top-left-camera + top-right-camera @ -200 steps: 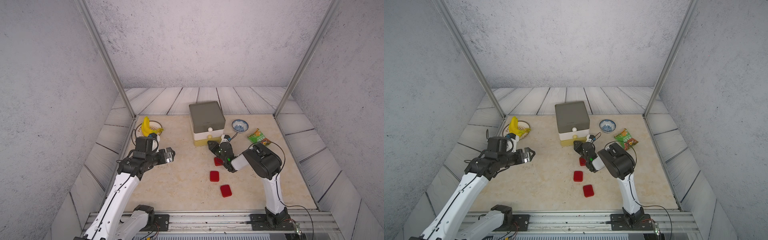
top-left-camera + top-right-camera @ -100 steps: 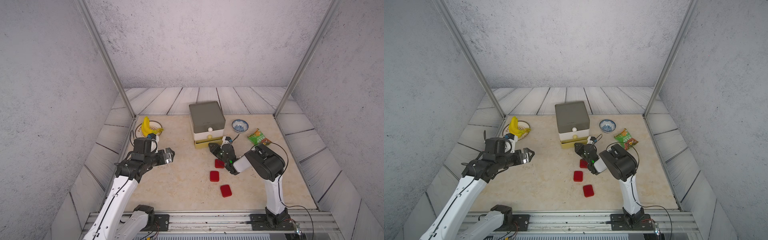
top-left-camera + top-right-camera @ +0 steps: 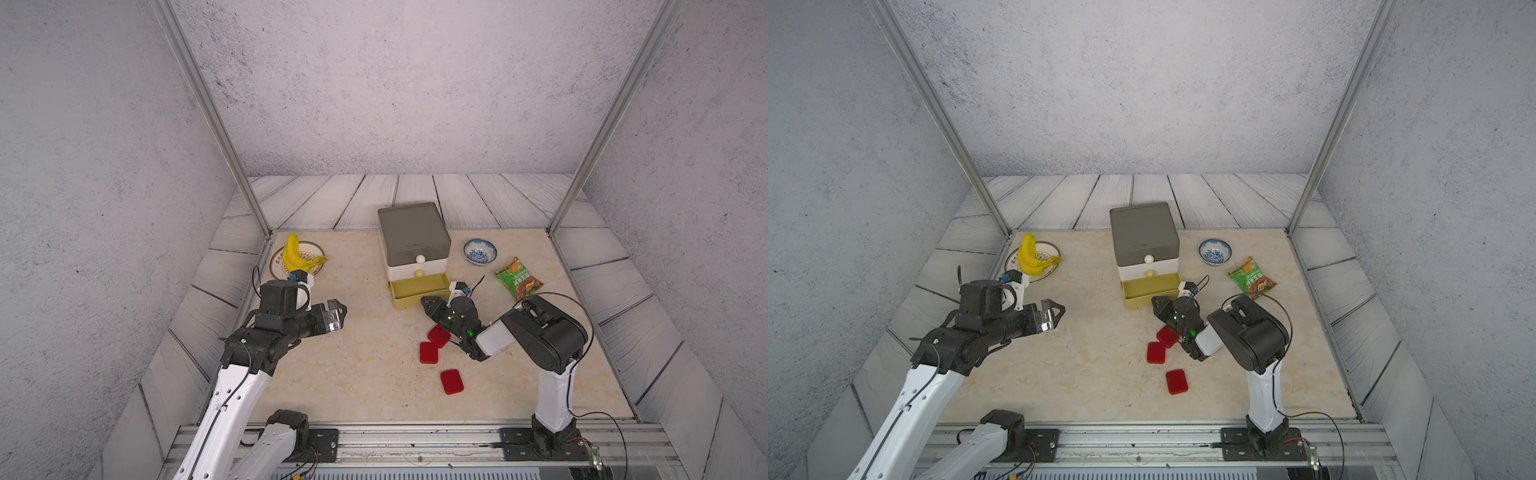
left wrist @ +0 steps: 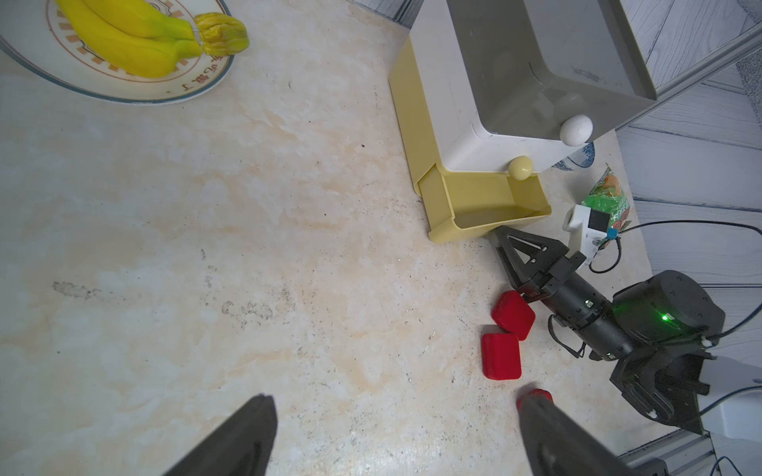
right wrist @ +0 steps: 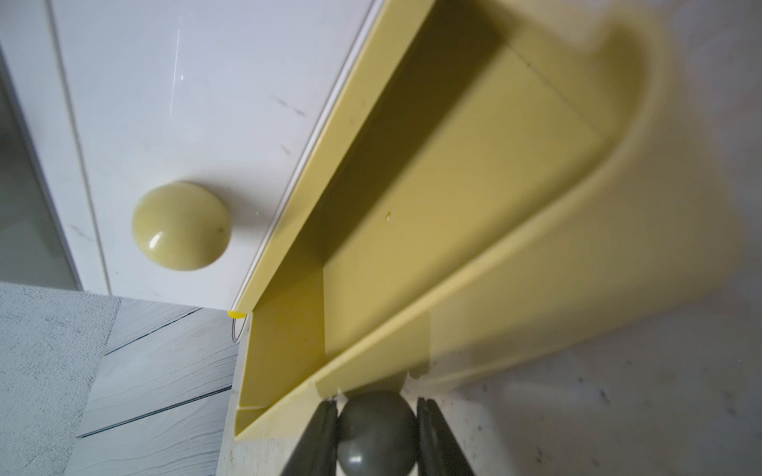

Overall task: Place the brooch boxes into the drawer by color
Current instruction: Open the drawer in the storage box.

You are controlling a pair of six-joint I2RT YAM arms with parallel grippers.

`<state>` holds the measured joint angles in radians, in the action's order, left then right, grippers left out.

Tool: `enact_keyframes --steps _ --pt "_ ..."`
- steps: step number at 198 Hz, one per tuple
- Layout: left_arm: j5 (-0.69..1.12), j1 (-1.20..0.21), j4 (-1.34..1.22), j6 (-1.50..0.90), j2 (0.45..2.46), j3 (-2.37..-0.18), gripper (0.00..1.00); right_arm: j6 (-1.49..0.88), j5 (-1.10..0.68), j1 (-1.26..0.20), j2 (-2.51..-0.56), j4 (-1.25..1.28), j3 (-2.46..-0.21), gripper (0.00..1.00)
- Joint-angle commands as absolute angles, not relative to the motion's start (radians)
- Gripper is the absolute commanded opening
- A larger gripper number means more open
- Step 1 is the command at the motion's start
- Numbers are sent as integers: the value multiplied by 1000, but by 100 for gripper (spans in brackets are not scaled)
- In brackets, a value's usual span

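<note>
The right gripper [image 5: 377,403] was clamped on the grey knob [image 5: 377,437] of the yellow tier [image 3: 419,291], partly pulled out of the drawer chest [image 3: 413,232]. The left gripper [image 3: 340,312] hung with jaws wide apart. Three red brooch boxes [image 3: 428,352] lay on the tabletop [image 3: 353,374] just in front, looking light, stiff and velvety, likely best pinched across opposite sides.

A bunch of yellow bananas [image 3: 293,254] lies on a patterned plate [image 3: 318,250] at the far left corner of the beige marbled tabletop [image 3: 365,386]. Toward the far right stands a small blue-and-white bowl [image 3: 480,252]. A green snack packet [image 3: 518,279] lies near it, not touching.
</note>
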<state>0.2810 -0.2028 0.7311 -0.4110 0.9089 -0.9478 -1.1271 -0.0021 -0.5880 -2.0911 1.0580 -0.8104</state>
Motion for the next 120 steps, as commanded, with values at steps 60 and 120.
enact_keyframes --steps 60,120 --pt "288 -192 800 -426 841 -984 98 -1122 -32 -599 -1959 1023 -670 18" --pt "290 -192 828 -426 833 -991 98 -1124 -25 -635 -1918 1041 -600 18"
